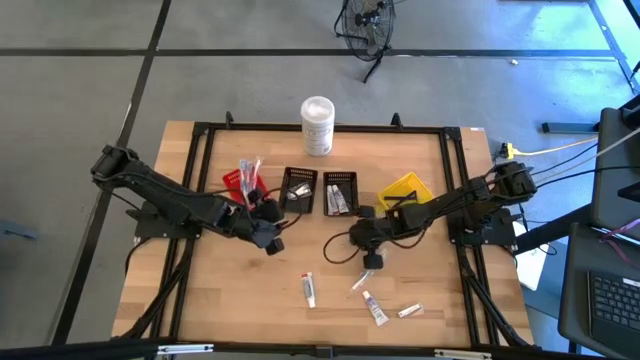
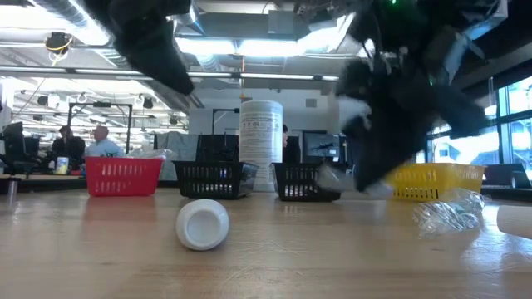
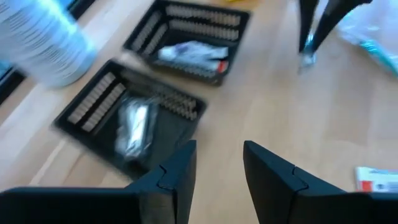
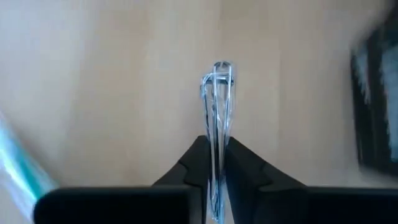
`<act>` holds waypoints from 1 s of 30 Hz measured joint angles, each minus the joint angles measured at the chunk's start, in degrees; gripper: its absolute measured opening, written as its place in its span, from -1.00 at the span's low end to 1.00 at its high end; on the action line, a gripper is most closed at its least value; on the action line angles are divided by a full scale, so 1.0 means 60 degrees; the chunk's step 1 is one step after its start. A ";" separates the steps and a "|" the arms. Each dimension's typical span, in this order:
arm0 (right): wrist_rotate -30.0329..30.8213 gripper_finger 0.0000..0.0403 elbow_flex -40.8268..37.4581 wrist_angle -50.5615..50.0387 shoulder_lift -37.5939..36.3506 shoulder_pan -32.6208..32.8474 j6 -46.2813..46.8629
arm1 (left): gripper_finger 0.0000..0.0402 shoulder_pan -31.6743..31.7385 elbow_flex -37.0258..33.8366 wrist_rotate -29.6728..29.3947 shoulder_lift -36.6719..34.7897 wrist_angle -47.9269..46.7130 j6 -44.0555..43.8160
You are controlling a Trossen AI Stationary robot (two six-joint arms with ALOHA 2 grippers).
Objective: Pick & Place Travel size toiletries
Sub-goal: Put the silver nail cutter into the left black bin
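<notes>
Several toiletries lie on the wooden table near its front edge: a white tube (image 1: 309, 288), a clear-wrapped toothbrush (image 1: 360, 281), a second tube (image 1: 375, 307) and a sachet (image 1: 410, 311). My right gripper (image 1: 372, 259) hangs just behind them, shut on a thin clear-wrapped item (image 4: 216, 93). My left gripper (image 1: 268, 236) is open (image 3: 217, 152) over bare wood in front of the left black bin (image 1: 299, 188), touching nothing. That bin holds a clear packet (image 3: 134, 127); the other black bin (image 1: 340, 193) holds two white tubes (image 3: 193, 53). My right gripper pinches the clear-wrapped item between its two fingers (image 4: 200, 163), coming from above and pointing down. The item shows edge-on, and its free end (image 4: 217, 70) sticks out past the fingertips. It is lifted clear of the wood.
A red bin (image 1: 240, 181) and a yellow bin (image 1: 405, 190) flank the two black bins in a row. The tall white canister (image 1: 317, 125) stands at the far edge. A tube cap (image 2: 202, 224) faces the low camera. People sit in the room behind.
</notes>
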 joint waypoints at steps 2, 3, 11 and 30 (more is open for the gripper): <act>0.0194 -0.82 0.0121 0.0864 -0.0007 0.0102 -0.0054 | -0.36 -0.0004 0.0000 0.0218 0.0233 0.0633 0.0619; 0.0398 -0.82 0.0170 0.1209 -0.0007 0.0143 -0.0115 | -0.36 -0.0004 0.0000 0.0350 0.0390 0.0990 0.0979; 0.0944 -0.84 0.0521 0.1844 -0.0022 0.0142 -0.0425 | -0.26 0.0368 0.0000 0.1501 0.1714 0.3585 0.2232; 0.0868 -0.83 0.0540 0.2570 -0.0040 0.0127 -0.0408 | -0.13 0.1260 0.0000 0.3036 0.3140 0.6290 0.3828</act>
